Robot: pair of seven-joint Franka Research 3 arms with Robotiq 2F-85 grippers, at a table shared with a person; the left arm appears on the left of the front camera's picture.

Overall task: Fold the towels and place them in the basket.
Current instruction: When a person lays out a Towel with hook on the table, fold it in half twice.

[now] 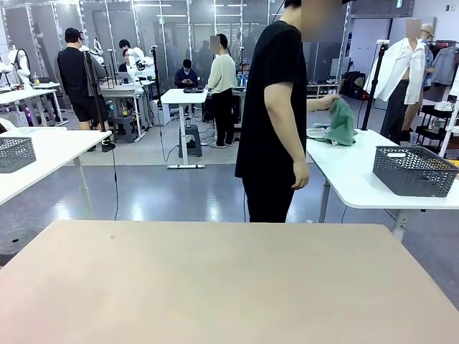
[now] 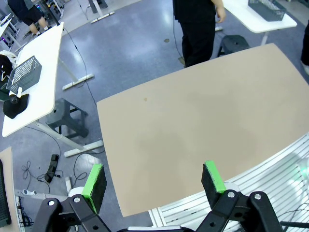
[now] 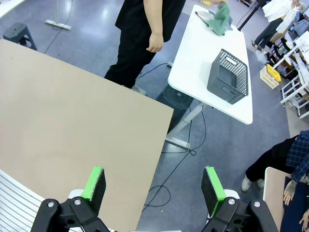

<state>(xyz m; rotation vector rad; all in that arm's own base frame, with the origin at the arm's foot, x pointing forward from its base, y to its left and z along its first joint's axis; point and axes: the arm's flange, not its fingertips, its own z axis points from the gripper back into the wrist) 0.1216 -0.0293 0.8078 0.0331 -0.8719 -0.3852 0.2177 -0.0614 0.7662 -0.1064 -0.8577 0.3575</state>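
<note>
A mint-green towel (image 1: 339, 122) hangs bunched in the person's hand above a white side table (image 1: 351, 179) to the right; it also shows as towel (image 3: 219, 17). The dark mesh basket (image 1: 414, 170) stands on that same white table, closer to me, and appears as basket (image 3: 228, 77) and basket (image 2: 268, 8). My left gripper (image 2: 153, 180) hovers open over the near edge of the beige table (image 2: 193, 121), holding nothing. My right gripper (image 3: 153, 182) is open too, above the table's right edge and the floor.
The person (image 1: 276, 115) in black stands at the far edge of the beige table (image 1: 215, 287), turned toward the side table. A paler grey basket (image 1: 14, 153) sits on another white table at the left. A stool (image 2: 67, 118) stands on the floor beside it.
</note>
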